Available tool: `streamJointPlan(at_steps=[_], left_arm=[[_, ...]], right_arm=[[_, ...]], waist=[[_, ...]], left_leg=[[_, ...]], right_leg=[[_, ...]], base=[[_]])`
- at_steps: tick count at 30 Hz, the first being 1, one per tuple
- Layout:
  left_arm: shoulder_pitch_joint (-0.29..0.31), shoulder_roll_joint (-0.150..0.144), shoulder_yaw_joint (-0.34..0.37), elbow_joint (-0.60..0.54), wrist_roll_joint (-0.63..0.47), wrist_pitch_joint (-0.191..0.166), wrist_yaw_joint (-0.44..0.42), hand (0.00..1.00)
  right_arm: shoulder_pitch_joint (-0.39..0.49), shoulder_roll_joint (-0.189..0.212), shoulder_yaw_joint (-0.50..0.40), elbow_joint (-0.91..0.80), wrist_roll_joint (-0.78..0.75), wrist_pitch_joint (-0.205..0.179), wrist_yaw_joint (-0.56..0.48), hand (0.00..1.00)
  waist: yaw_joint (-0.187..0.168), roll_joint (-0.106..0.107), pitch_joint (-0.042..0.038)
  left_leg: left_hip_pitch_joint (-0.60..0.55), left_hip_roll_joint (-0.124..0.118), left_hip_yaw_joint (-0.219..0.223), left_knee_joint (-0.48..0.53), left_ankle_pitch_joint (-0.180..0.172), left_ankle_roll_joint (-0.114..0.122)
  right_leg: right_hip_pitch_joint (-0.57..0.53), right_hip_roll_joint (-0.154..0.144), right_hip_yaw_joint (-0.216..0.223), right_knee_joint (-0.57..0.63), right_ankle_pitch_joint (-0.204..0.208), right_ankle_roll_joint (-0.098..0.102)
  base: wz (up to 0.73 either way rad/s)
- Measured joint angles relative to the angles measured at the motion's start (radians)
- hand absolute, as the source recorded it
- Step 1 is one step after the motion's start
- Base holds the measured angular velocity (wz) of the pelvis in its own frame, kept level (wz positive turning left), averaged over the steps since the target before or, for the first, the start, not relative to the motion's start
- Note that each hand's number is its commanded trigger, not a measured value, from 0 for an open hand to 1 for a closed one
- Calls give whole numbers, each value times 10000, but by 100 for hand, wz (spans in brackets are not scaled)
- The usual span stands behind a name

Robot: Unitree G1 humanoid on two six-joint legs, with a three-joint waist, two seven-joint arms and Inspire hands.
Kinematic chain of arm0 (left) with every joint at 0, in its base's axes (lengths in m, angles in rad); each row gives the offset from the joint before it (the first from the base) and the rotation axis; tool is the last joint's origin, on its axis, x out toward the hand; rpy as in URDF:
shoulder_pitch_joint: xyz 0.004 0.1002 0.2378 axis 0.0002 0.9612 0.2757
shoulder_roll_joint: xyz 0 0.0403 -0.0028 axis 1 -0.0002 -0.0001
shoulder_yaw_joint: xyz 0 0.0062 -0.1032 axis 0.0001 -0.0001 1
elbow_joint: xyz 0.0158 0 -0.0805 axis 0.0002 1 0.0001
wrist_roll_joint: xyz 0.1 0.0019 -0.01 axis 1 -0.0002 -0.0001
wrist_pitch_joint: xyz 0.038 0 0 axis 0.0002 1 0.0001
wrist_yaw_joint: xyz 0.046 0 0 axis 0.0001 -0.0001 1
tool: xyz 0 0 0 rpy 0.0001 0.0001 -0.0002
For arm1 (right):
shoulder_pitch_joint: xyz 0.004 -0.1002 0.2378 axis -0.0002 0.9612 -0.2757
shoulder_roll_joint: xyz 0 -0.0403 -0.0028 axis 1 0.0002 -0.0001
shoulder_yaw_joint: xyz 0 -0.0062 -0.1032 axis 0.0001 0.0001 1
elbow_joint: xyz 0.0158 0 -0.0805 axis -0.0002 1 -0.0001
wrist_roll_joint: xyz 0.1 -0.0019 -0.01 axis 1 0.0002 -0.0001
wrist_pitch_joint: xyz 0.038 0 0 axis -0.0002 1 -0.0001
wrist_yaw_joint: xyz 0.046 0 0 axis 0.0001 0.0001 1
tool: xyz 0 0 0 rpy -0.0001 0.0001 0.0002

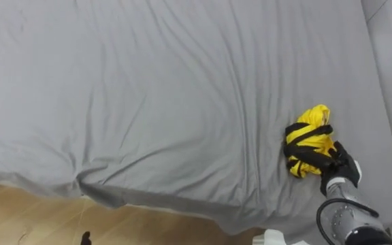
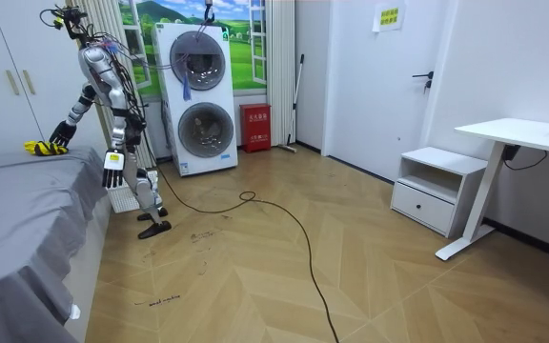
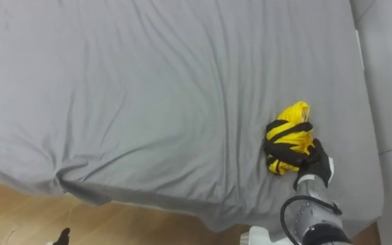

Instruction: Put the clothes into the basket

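Note:
A crumpled yellow garment (image 1: 309,139) lies on the grey bed (image 1: 155,95), close to its right edge. My right hand (image 1: 339,167) rests on it from the near side, its dark fingers open at the near edge of the cloth. In the room view I stand at the bed's side, right arm stretched out to the yellow garment (image 2: 36,147) with the right hand (image 2: 60,136) on it. My left hand (image 2: 112,171) hangs by my side with relaxed fingers, holding nothing. A white slatted basket (image 2: 122,198) stands on the floor by my legs, next to the bed.
The bed's near edge (image 1: 148,201) drops to a wooden floor (image 1: 33,221). A white washer stack (image 2: 203,95) stands behind me, and a cable (image 2: 274,229) runs across the floor. A white desk (image 2: 522,138) and low cabinet (image 2: 437,186) stand at the room view's right.

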Motion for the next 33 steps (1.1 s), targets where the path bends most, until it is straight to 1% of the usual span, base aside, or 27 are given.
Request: streamJointPlan(at_steps=[5,7,8,9,10,11,14,16,18,20,22,23,24,28,30,33], left_arm=[[-160,7,11,61,-5,58,-98,0],[-217,7,12,129,-5,63,-103,0],[-290,5,8,197,3,67,-124,0],[-410,4,8,321,13,87,-193,0],[-448,7,8,339,17,97,-234,0],[-495,8,8,336,27,101,-269,0],[-528,8,4,333,-7,117,-279,0],[-537,22,9,339,-13,120,-278,0],[-626,16,-1,436,-8,131,-279,0],[-706,17,-12,583,-15,134,-279,0],[-782,17,-17,695,-19,137,-282,0],[-827,14,-31,697,-19,137,-291,0],[-880,14,-55,708,-18,137,-298,0],[-892,11,-86,711,-20,134,-299,0],[-892,10,-81,700,-21,134,-299,0],[-892,20,-76,687,-25,126,-310,0]], right_arm=[[-289,-237,-1,282,-100,44,259,0],[-289,-237,-1,282,-180,46,342,0],[-289,-240,0,284,-428,50,363,0],[-289,-241,5,297,-625,52,388,53],[-290,-241,10,311,-781,54,419,98],[-306,-244,37,324,-997,56,483,100],[-346,-297,74,665,-1226,51,580,100],[-441,-424,122,915,-1215,50,585,100],[-634,-643,299,1467,-1208,44,666,100],[-725,-708,384,1751,-1209,43,718,100],[-725,-710,409,1911,-1208,136,773,100],[-725,-710,409,1924,-1207,255,777,100],[-725,-704,412,1942,-1206,283,779,100],[-732,-688,407,2225,-1201,347,894,100],[-731,-688,403,2255,-1201,439,1060,100],[-700,-699,384,2260,-1213,477,1195,100]], waist=[[51,-12,60],[63,-28,71],[125,-24,77],[208,-23,78],[241,-23,78],[303,-24,77],[523,-22,80],[555,-21,83],[596,-17,94],[612,-12,120],[644,-10,138],[678,-6,177],[714,-6,211],[773,-14,217],[772,-16,217],[727,-16,214]], left_leg=[[-136,-11,-59,-3,11,0],[-144,-12,-62,-16,11,0],[-159,-16,-58,-15,11,0],[-183,-20,-84,-15,11,0],[-208,-21,-93,-13,11,0],[-293,-20,-78,-4,16,5],[-370,-19,-18,-7,20,8],[-443,-23,-6,-8,31,12],[-451,-23,-6,-10,33,13],[-445,-18,-6,-19,33,13],[-446,-13,-9,-26,34,11],[-450,-13,-6,-27,35,9],[-461,-13,-4,-27,36,7],[-478,-23,-31,-38,36,7],[-484,-26,-36,-39,36,7],[-505,-28,-92,-38,37,7]], right_leg=[[-112,-3,-22,2,1,1],[-116,-3,-25,3,1,1],[-132,-5,-22,4,1,1],[-157,-6,-22,4,1,1],[-181,-7,-25,7,1,1],[-277,-7,-23,28,2,3],[-385,-18,-21,30,3,5],[-457,-24,-30,29,3,5],[-455,-22,-34,24,4,7],[-450,-15,-33,16,5,7],[-450,-9,-44,13,5,7],[-453,-9,-46,10,5,7],[-462,-9,-50,7,5,7],[-467,-21,-108,6,4,7],[-471,-21,-123,5,5,7],[-470,-20,-184,5,5,7]], base=[[3],[2],[0],[0],[0],[0],[-3],[0],[0],[0],[0],[0],[0],[2],[0],[4]])
